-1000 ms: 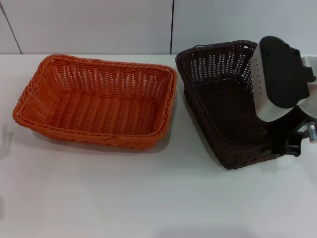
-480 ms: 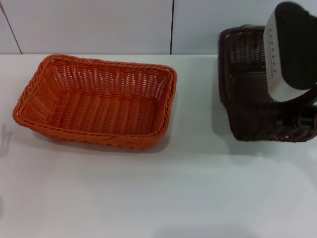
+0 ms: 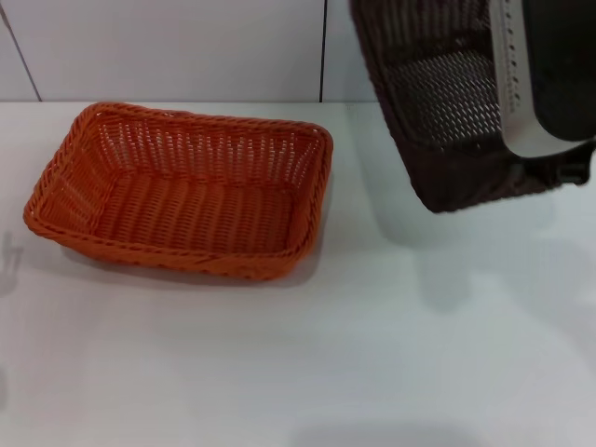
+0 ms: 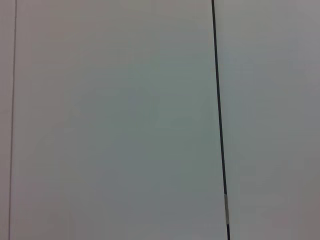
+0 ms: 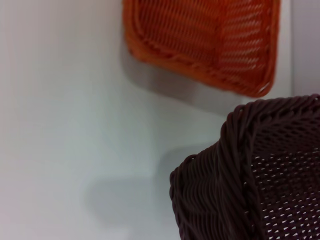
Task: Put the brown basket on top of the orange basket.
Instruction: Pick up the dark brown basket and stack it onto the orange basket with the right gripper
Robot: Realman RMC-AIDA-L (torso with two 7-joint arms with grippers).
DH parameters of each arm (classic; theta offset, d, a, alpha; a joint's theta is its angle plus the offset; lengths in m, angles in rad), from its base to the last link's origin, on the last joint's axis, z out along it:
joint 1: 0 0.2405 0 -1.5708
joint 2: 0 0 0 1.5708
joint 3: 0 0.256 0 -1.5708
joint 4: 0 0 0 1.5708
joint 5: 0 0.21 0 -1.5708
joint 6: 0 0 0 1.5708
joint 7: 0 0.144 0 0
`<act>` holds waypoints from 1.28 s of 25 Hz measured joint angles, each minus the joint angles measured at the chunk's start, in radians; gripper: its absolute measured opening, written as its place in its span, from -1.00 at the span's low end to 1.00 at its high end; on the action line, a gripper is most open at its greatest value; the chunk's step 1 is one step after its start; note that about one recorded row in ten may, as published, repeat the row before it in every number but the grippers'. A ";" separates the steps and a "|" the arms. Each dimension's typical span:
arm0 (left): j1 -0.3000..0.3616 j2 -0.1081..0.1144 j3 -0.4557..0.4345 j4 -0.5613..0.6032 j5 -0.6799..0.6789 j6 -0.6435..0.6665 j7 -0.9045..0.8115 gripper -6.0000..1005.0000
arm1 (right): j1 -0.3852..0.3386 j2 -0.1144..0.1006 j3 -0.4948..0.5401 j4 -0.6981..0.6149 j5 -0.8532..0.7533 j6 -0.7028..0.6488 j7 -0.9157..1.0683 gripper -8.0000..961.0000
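Note:
The orange basket (image 3: 182, 191) rests empty on the white table at the left, and its corner shows in the right wrist view (image 5: 210, 40). The brown basket (image 3: 438, 112) hangs tilted in the air at the upper right, clear of the table, with its shadow below it. My right gripper (image 3: 568, 172) holds it at its right rim, mostly hidden behind the arm's grey and black wrist (image 3: 545, 74). The brown basket's braided rim (image 5: 260, 180) fills the near corner of the right wrist view. The brown basket is to the right of the orange one and apart from it. My left gripper is out of view.
The white table (image 3: 279, 354) spreads in front of both baskets. A pale wall with a dark vertical seam (image 3: 323, 51) stands behind the table. The left wrist view shows only a pale surface with a dark seam (image 4: 218, 125).
The brown basket has risen off the table with the right arm and shifted slightly left, toward the orange basket. The orange basket has not moved.

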 joint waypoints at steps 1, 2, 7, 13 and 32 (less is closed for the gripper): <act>0.000 0.000 0.000 0.000 0.000 0.000 0.000 0.52 | 0.008 0.000 -0.004 -0.003 -0.001 0.011 -0.007 -0.67; -0.001 0.000 0.000 0.000 0.000 0.001 0.000 0.52 | 0.016 0.000 -0.010 -0.004 -0.001 0.026 -0.017 -0.67; 0.001 0.000 -0.001 -0.002 -0.003 0.003 -0.001 0.52 | 0.054 0.000 -0.066 -0.007 0.004 0.096 -0.072 -0.67; 0.001 0.000 -0.003 -0.001 -0.023 0.010 -0.007 0.52 | 0.099 0.003 -0.155 0.031 0.011 0.179 -0.162 -0.67; 0.049 0.002 0.000 -0.024 -0.050 0.070 -0.090 0.52 | -0.019 -0.011 -0.197 0.120 0.208 0.404 -0.647 -0.67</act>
